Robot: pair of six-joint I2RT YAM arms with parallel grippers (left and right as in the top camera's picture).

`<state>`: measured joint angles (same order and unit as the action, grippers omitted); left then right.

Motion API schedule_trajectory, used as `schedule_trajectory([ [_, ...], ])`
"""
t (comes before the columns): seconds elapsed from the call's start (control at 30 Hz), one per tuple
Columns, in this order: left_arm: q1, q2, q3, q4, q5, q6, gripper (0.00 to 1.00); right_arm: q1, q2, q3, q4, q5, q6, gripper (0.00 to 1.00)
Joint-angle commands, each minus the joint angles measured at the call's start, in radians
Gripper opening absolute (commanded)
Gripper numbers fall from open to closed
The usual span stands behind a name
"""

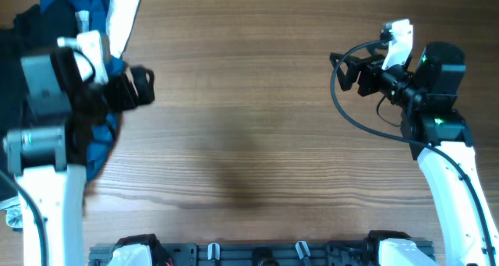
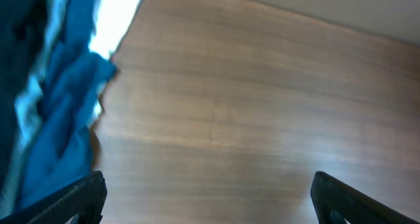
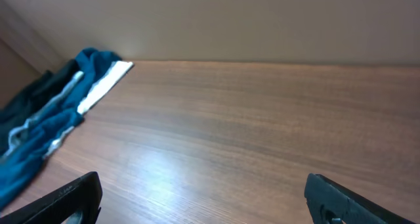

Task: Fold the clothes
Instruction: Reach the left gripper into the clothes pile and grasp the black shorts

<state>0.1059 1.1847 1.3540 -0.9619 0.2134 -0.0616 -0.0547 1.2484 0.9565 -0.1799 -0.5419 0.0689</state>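
The clothes [image 1: 78, 8] lie in a heap at the table's far left: dark-blue cloth, a white piece [image 1: 123, 16] and black cloth at the edge. They show in the left wrist view [image 2: 59, 99] and the right wrist view [image 3: 46, 119]. My left gripper [image 1: 142, 86] is open and empty, hovering just right of the heap. My right gripper [image 1: 351, 69] is open and empty over bare wood at the right, far from the clothes.
The wooden table [image 1: 249, 102] stretches between the two arms. A dark rail with clips [image 1: 257, 254] runs along the front edge. A pale wall stands behind the table [image 3: 230, 20].
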Motion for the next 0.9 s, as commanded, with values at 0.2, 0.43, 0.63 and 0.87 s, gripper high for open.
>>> schedule_trajectory([
  [0.2, 0.237, 0.265, 0.067, -0.159, -0.261, 0.076, 1.0, 0.003, 0.011, 0.013, -0.001, 0.003, 0.038, 1.0],
  [0.43, 0.462, 0.502, 0.067, -0.166, -0.271, 0.181, 1.0, 0.003, 0.085, 0.012, -0.073, 0.002, 0.038, 0.99],
  [0.63, 0.462, 0.654, 0.067, -0.159, -0.389, 0.183, 1.0, 0.003, 0.109, 0.012, -0.087, 0.003, 0.036, 0.99],
  [0.87, 0.462, 0.712, 0.066, -0.163, -0.446, 0.154, 0.83, 0.003, 0.109, 0.012, -0.083, 0.003, 0.036, 0.99],
])
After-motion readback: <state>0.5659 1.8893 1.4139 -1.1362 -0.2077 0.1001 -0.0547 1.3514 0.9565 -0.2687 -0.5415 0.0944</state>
